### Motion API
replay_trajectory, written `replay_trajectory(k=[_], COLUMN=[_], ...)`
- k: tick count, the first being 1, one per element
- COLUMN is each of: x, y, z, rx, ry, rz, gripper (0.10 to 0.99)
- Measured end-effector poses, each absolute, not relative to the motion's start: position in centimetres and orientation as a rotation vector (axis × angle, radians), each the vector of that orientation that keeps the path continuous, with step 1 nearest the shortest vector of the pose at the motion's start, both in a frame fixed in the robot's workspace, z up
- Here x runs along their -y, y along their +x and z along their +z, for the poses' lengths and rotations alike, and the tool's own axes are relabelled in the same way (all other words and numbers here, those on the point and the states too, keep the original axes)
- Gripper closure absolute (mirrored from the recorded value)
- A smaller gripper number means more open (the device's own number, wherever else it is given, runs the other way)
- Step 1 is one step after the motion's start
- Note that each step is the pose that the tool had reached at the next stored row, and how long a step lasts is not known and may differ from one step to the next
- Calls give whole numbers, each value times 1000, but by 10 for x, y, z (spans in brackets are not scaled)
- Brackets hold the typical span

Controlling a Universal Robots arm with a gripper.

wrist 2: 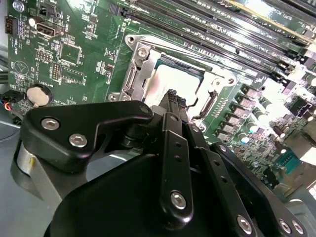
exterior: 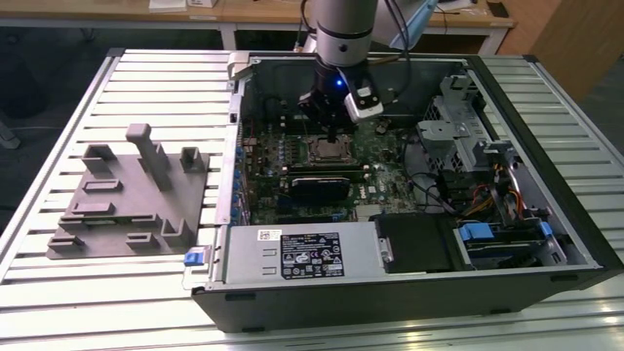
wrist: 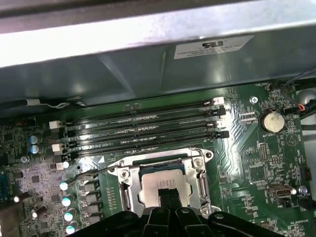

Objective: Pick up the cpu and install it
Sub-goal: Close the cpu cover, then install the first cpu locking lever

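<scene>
Silver slatted aluminium-profile table (exterior: pixel 78 307) carries two things. On the exterior view's left: light grey plastic fixture plate (exterior: pixel 107 219) with upright posts and shallow pockets, lying flat on the slats. On the exterior view's right: black tower computer case (exterior: pixel 410 292) lying on its side, open face up. The two sit just beside each other, narrow strip of slats between. Case's far wall comes close to the table's far edge.

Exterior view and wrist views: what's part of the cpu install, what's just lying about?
Job: cpu, sitting in the socket; end effector, just over it.
Lying about: grey fixture; power supply; memory slots; coin cell.
</scene>
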State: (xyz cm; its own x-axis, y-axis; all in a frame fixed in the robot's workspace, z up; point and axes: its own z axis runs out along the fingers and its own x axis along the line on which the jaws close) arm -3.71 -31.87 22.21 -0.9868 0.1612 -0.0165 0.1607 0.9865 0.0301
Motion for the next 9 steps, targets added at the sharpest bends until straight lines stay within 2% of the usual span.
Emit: replay_trajectory(k=[9], x=[320], y=[-36], z=[221], rx=[-3116], ry=[227], rz=[45], gripper=[980])
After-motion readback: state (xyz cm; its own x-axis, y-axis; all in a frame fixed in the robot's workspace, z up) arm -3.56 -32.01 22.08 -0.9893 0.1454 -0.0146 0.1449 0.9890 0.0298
